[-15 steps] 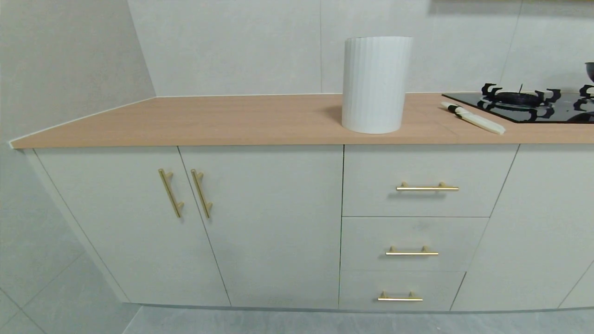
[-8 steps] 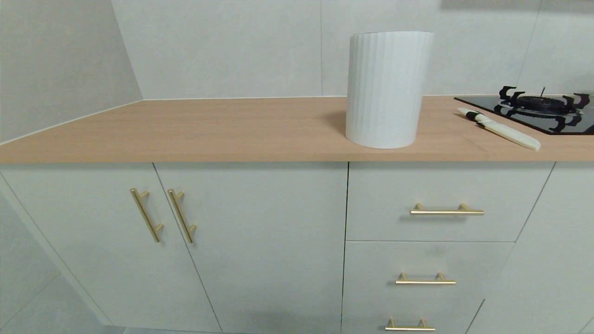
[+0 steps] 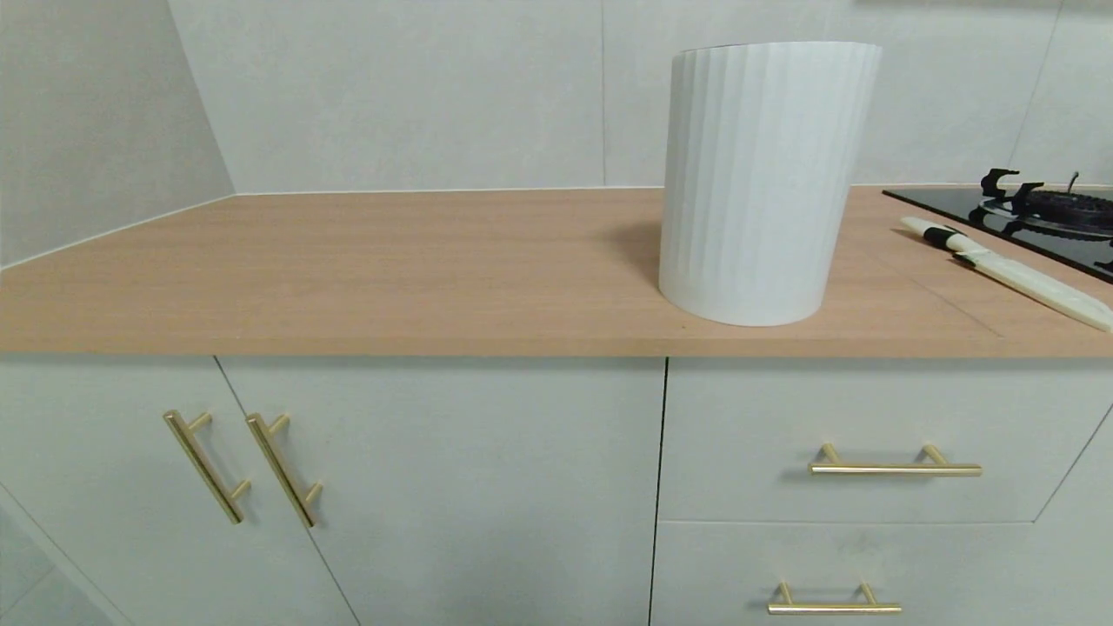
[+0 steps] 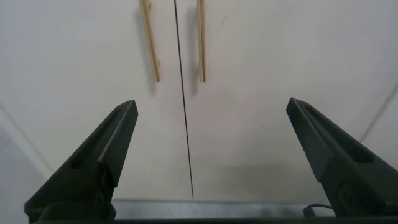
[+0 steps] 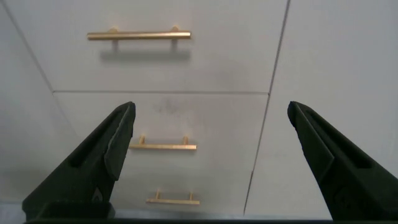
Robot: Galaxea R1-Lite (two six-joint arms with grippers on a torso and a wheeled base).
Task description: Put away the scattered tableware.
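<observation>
The left pincer (image 4: 210,104) has two matte, dark grey fingers (image 4: 93,168), wedge-shaped and tapering to blunt tips with bevelled edges. The right pincer (image 5: 210,107) looks the same.

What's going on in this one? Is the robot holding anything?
Nothing is being handled yet. The left end effector, open and empty, faces the double cabinet doors; the right end effector, also open, faces the drawers. On the countertop a knife lies right of a white ribbed container, beside the stove.

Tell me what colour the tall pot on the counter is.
The tall pot is white, with upright ridges. Head view shows it best.
</observation>
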